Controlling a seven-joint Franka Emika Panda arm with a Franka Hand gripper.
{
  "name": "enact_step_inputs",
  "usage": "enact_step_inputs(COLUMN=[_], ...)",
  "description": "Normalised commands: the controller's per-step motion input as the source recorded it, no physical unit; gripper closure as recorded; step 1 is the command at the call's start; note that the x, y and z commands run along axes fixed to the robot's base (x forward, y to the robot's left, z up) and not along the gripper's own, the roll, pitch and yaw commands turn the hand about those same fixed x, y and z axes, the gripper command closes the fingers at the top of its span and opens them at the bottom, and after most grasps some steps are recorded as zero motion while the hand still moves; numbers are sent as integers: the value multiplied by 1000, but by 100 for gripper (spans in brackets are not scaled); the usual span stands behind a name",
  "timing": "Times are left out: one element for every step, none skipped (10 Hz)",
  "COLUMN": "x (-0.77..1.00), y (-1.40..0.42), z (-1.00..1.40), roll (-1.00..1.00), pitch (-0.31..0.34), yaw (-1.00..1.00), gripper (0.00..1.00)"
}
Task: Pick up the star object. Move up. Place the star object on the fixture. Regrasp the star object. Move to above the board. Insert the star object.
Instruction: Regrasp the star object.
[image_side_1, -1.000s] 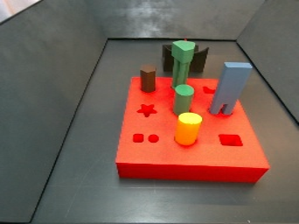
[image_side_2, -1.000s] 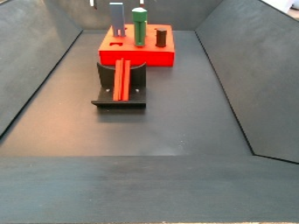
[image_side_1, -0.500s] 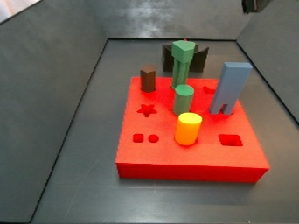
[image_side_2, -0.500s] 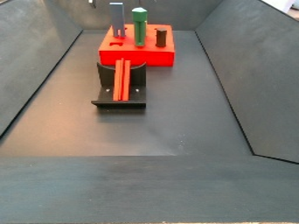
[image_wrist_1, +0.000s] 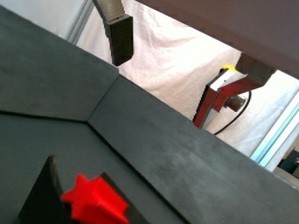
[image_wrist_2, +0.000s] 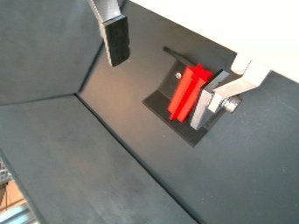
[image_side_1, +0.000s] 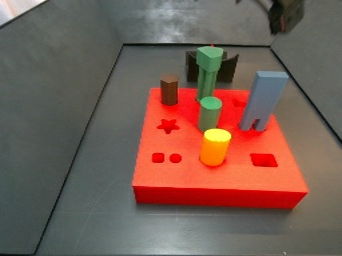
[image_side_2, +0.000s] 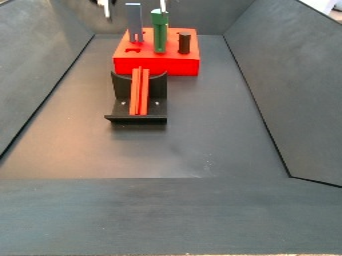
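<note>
High above the fixture (image_side_2: 138, 98) our gripper (image_wrist_2: 173, 54) hangs open, holding nothing; the star object (image_wrist_2: 186, 93) lies on the fixture; regrasping looks pending; we judge descent, then closing, comes next.

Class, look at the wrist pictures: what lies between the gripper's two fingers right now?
Nothing is held. In a wrist view the gripper hangs open above the star object, which lies on the fixture; only these and the dark floor show between the fingers.
</note>
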Motion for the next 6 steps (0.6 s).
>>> enact_step_inputs(x=[66, 75, 87, 95, 106, 110], y=[54, 52, 48, 42, 37, 35], z=[-1000, -1000, -1000, -1000, -1000, -1000], roll=[166, 143, 117, 105, 86, 80], pitch=[16, -1, -40, -70, -91, -95], yaw=[173, 165, 138, 118, 87, 69], gripper=[0, 0, 0, 0, 0, 0])
